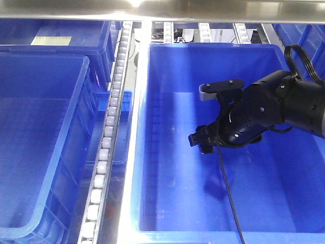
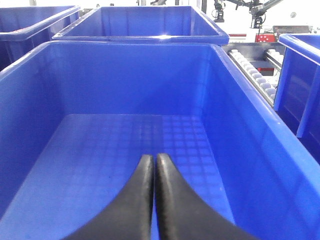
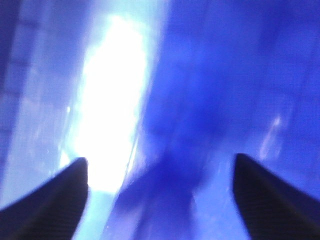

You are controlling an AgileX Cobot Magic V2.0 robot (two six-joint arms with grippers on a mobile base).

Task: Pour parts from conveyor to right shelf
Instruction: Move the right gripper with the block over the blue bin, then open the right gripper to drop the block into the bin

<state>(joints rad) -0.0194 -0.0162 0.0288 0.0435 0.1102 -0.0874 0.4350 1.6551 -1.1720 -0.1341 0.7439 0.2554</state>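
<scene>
In the front view, a deep-blue plastic bin (image 1: 35,152) with smooth, glossy walls filled the left of the frame, with another bin (image 1: 61,35) behind it at upper left carrying a pale label. Just right of them ran a steel rail of small white rollers (image 1: 109,132), part of the shelf (image 1: 152,7), whose bright metal bar crossed the top edge. A larger rectangular bin (image 1: 167,152) took up the centre and right. The right gripper (image 1: 203,119), black and jointed, reached in from the right edge over this bin, its fingers spread apart with nothing between them; a thin black cable hung from it.

In the left wrist view, the left gripper (image 2: 152,162) showed two curved black fingers pressed together over the grid-textured floor of a bin (image 2: 125,85).

The right wrist view was blurred blue with a white glare; the two dark fingertips (image 3: 60,195) stood wide apart.

No parts could be made out in any view.
</scene>
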